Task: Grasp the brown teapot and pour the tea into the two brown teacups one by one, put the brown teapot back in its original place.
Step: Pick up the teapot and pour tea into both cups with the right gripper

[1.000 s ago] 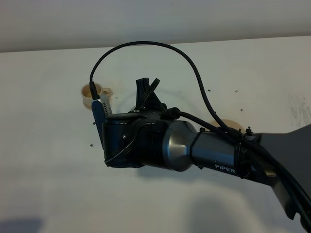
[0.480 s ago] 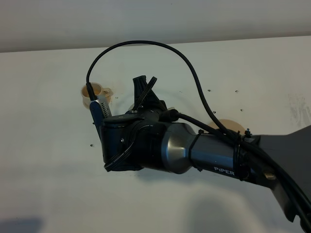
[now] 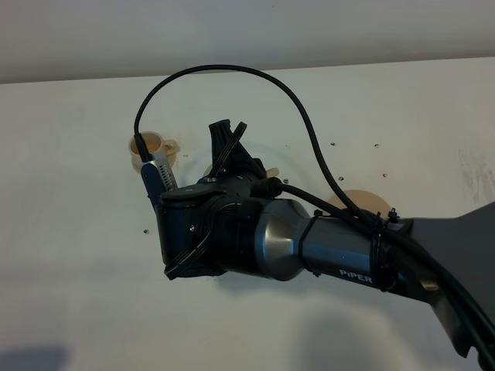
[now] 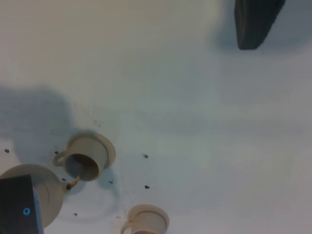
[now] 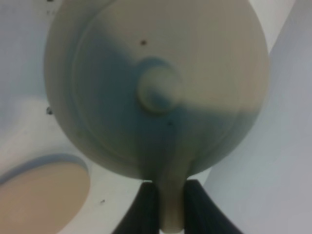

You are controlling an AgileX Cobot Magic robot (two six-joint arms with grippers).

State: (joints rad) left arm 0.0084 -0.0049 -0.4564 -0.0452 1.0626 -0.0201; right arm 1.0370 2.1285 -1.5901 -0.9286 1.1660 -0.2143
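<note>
Room on white table [image 3: 69,255] at left and lower left of the high view, far edge running along the top. Spanned the middle with the right arm [image 3: 325,247]. Pinched the right gripper [image 5: 170,190] nearly closed on the brown teapot [image 5: 156,87] by its loop handle, fingers [image 5: 144,209] touching either side. Held the spout [image 4: 73,184] at the rim of one teacup [image 4: 85,156], second teacup [image 4: 146,222] near it. Wide saucer [image 3: 360,202] at centre right. Could not tell how open the left gripper [image 4: 256,22] stood.
</note>
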